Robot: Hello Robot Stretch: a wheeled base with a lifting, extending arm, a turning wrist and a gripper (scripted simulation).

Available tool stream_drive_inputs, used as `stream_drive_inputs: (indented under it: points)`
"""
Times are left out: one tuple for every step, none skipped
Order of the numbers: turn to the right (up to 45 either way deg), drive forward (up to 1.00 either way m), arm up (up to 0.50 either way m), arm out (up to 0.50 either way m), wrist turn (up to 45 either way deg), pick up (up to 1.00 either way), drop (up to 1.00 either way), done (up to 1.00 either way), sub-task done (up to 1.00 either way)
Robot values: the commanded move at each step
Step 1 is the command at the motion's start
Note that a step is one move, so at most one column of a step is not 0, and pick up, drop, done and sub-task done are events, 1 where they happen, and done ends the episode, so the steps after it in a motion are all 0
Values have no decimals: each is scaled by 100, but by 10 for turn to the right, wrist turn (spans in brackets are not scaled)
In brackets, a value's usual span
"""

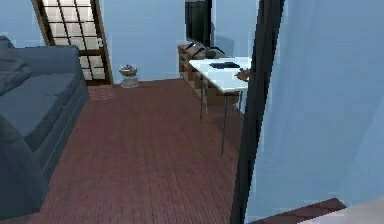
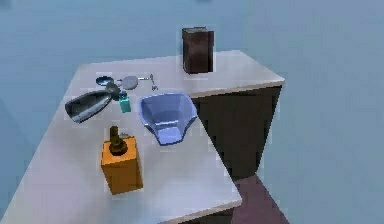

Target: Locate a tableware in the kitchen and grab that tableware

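Closest to me on the counter (image 2: 190, 185) stands an orange bottle (image 2: 120, 163) with a dark pump top, upright near the front edge. Just past it and toward the arm side view's right sits the pale blue bowl (image 2: 167, 117), the one piece of tableware I can make out. It stands upright with its mouth facing up. The rim is squarish and a touch wider across the view than deep, and the body narrows down to a small base. It is apart from the bottle.

Left of the bowl a grey metal vessel (image 2: 90, 105) lies on its side, its long axis slanting up toward the right, with a small teal thing (image 2: 124, 102) at its end. Beyond them lie a couple of small round pieces (image 2: 117, 81), too small to name. At the counter's far edge stands a dark brown box (image 2: 197, 48), and a dark cabinet (image 2: 240, 120) sits under that end.

Ahead, a red-brown wood floor (image 1: 140, 140) runs past a dark sofa (image 1: 35, 100) to a glazed door (image 1: 75, 30), and a side counter (image 1: 222, 74) stands on thin legs.

I cannot tell what state my claw is in.
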Motion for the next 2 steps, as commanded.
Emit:
stream_drive_inputs:
  points:
    - [0,0,38,0,0,0,0,0,0]
    - [0,0,0,20,0,0,0,0,0]
